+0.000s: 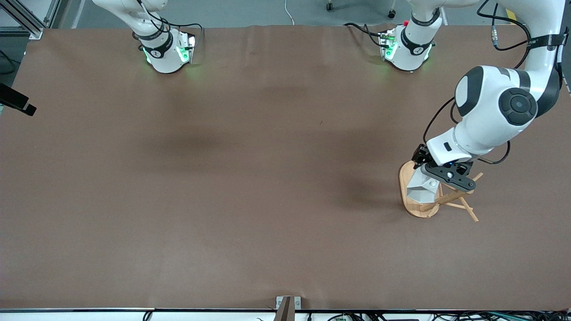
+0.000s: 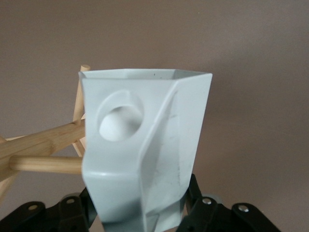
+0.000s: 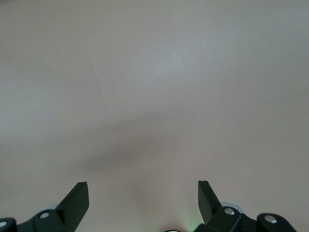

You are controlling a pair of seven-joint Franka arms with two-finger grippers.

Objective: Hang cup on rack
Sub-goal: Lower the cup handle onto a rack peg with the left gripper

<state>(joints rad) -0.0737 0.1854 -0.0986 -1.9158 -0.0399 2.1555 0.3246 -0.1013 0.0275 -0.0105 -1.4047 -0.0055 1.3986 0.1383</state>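
Note:
The white faceted cup is in my left gripper, over the oval base of the bamboo rack near the left arm's end of the table. In the left wrist view the cup fills the middle, its blocky handle with the round hole turned toward the camera. My left gripper is shut on the cup's upper part. A rack peg reaches the handle's edge; whether it enters the hole is hidden. My right gripper is open and empty over bare table, and is at the left edge of the front view.
The rack's thin pegs stick out toward the front camera and the table's end. The brown table cover spreads toward the right arm's end. A camera mount stands at the near table edge.

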